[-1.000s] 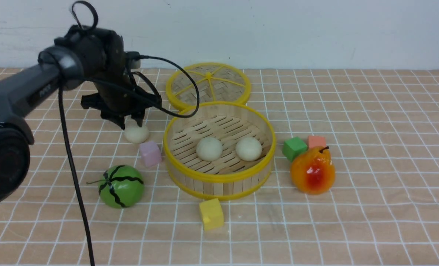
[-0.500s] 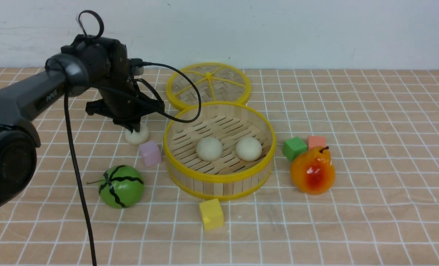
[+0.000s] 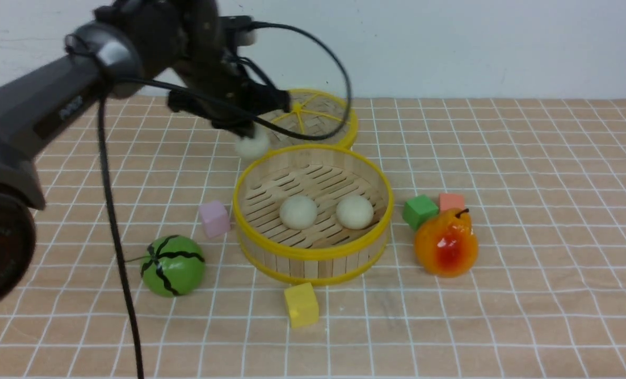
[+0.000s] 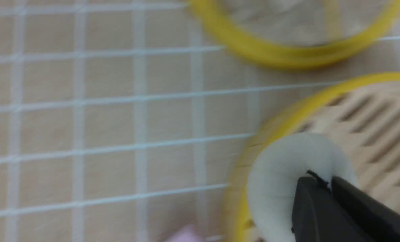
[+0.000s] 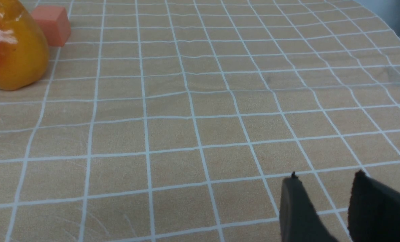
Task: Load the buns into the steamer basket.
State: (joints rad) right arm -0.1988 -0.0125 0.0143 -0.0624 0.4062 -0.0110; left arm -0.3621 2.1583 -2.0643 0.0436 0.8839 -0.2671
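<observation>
The left gripper is clenched on one bun, holding it in the air over the far-left rim of the steamer basket; in the left wrist view its dark fingers pinch the white ball above the yellow rim; a second bun and a third bun lie side by side on the slatted floor; the right gripper hangs over the checked cloth to the right, jaws slightly apart, grasping nothing.
</observation>
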